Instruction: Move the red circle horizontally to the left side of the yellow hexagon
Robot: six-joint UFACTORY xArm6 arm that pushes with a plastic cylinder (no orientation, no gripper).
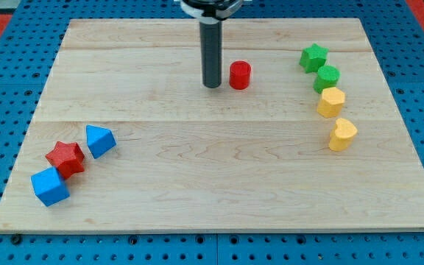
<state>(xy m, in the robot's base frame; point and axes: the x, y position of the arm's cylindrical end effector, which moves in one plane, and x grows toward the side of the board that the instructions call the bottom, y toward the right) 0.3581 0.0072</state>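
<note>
The red circle (240, 75) stands on the wooden board in the upper middle of the view. My tip (212, 85) rests just to the left of it, a small gap apart. The yellow hexagon (330, 102) sits at the view's right, well to the right of the red circle and slightly lower. Nothing hides either block.
A green star (313, 57) and a green block (327, 77) lie above the yellow hexagon, a yellow heart (341, 135) below it. At the lower left sit a red star (66, 157), a blue triangle-like block (99, 140) and a blue cube (50, 186).
</note>
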